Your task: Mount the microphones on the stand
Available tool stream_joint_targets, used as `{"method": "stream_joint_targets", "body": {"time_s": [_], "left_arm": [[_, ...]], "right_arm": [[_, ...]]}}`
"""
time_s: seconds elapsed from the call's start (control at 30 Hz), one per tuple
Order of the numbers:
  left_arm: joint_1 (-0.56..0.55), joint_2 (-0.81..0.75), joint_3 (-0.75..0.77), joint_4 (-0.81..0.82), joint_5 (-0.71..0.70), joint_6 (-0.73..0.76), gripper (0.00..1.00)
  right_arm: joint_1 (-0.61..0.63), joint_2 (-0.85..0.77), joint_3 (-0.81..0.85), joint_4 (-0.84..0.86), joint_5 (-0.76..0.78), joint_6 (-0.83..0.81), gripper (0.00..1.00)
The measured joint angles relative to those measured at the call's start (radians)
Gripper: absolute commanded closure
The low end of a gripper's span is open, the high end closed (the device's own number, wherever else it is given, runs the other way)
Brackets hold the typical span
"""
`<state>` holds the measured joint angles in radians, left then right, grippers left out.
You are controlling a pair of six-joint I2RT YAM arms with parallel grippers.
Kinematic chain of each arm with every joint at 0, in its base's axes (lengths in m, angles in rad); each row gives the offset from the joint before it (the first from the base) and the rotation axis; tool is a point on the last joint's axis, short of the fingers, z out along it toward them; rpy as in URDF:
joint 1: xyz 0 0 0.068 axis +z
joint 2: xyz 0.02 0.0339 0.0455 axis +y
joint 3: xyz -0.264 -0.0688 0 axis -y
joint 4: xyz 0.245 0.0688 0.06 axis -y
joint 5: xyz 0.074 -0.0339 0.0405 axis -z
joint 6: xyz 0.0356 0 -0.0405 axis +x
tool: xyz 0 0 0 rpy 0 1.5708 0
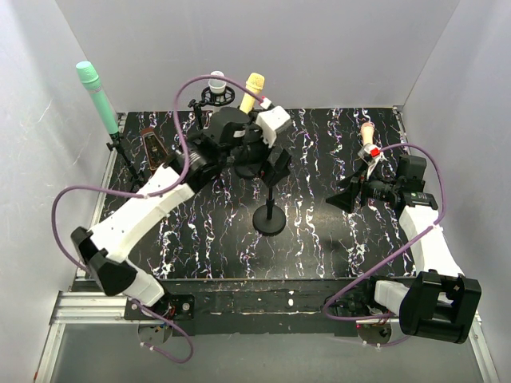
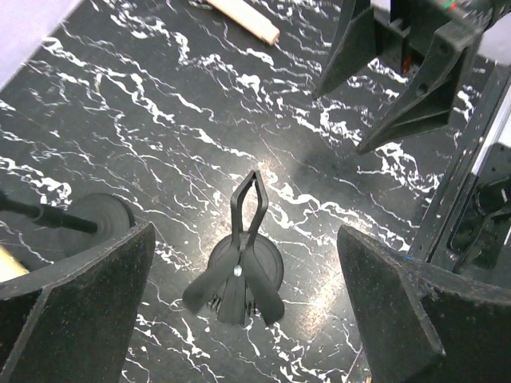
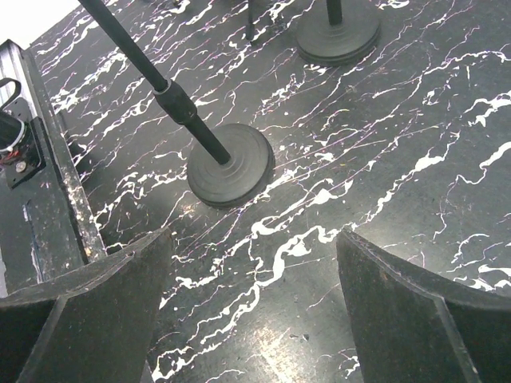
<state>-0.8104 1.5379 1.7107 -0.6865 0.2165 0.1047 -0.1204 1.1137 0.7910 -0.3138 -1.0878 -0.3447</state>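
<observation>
The mint green microphone (image 1: 99,97) stands upright on a stand at the far left. The white microphone (image 1: 217,82) sits in a ring mount at the back. The yellow microphone (image 1: 252,91) leans beside it, its lower end hidden behind my left arm. The peach-pink microphone (image 1: 368,134) lies on the table at the right; its handle also shows in the left wrist view (image 2: 243,20). My left gripper (image 1: 275,166) (image 2: 243,319) is open and empty above the middle stand's empty clip (image 2: 245,239). My right gripper (image 1: 345,197) (image 3: 251,311) is open and empty over bare table.
The middle stand's round base (image 1: 269,219) sits at the table centre. The right wrist view shows that base (image 3: 230,166) with its slanted rod and another base (image 3: 338,30) behind. White walls enclose the black marbled table (image 1: 319,239). Purple cables loop over both arms.
</observation>
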Motion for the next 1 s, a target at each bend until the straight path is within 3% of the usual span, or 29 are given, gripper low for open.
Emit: {"method": "stream_joint_targets", "body": {"time_s": [0.53, 1.0], "left_arm": [[0.005, -0.483, -0.349, 0.299, -0.186, -0.065, 0.02], [0.01, -0.782, -0.729, 0.24, -0.544, -0.076, 0.02]], "right_arm": [[-0.035, 0.014, 0.0, -0.002, 0.001, -0.012, 0.1], [-0.092, 0.022, 0.0, -0.007, 0.015, -0.026, 0.11]]}}
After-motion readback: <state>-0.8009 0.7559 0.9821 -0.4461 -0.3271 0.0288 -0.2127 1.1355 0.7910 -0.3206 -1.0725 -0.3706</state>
